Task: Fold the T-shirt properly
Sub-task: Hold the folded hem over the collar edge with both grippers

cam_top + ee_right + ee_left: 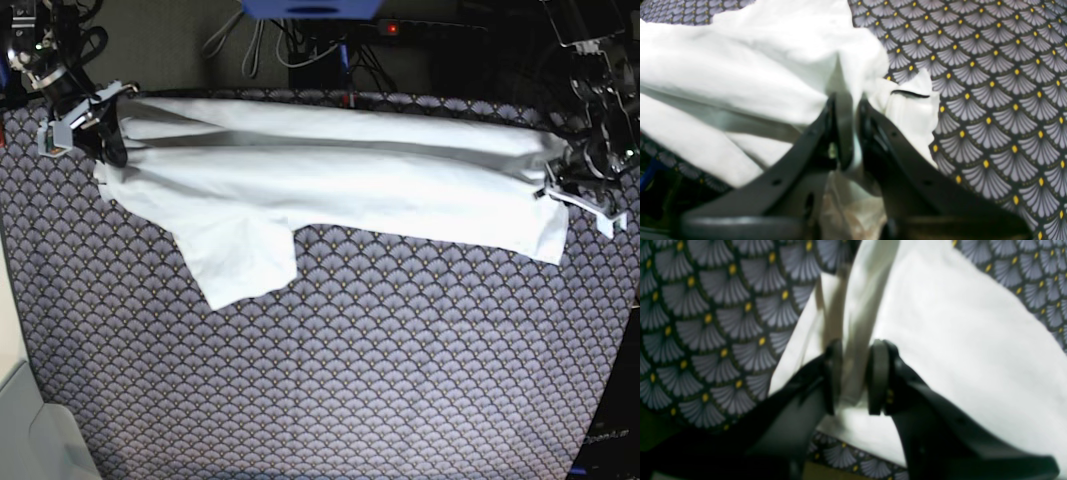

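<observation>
You have the tabletop [350,380], patterned cloth, carrying the T-shirt [330,190] stretched along its far edge, long axis running side to side between both arms, one sleeve hanging toward you. The right gripper [853,123] sits at one end, fingers pressed together pinching bunched cloth; the left gripper [855,373] sits at the other, fingers slightly parted with a hem strip between them, so you cannot tell if it grips. Only the wrist views show this; the base view alone shows the shirt's full span.
</observation>
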